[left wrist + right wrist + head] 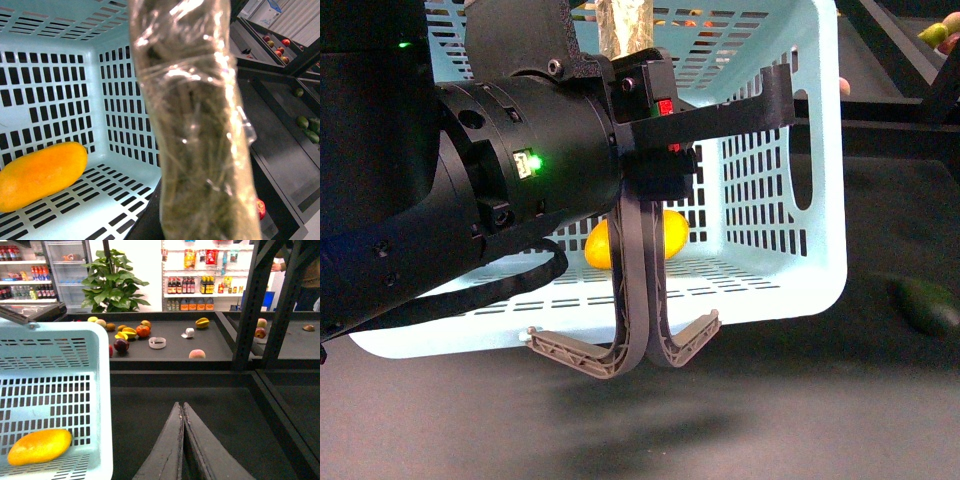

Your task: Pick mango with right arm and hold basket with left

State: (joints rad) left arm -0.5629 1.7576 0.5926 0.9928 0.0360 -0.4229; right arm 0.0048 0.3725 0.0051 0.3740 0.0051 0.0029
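holding the basket [825,230] level matters most now: the mango [675,235] lies loose on its slotted floor and could roll. whether the left arm [520,170] has its pincer clamped, i cannot tell. the right gripper [182,406] is pressed closed, empty, outside the basket.

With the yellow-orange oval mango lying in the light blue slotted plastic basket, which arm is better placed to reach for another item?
Right. The right tool is shut and empty over the dark counter beside the light blue basket; the left tool is at the basket's edge.
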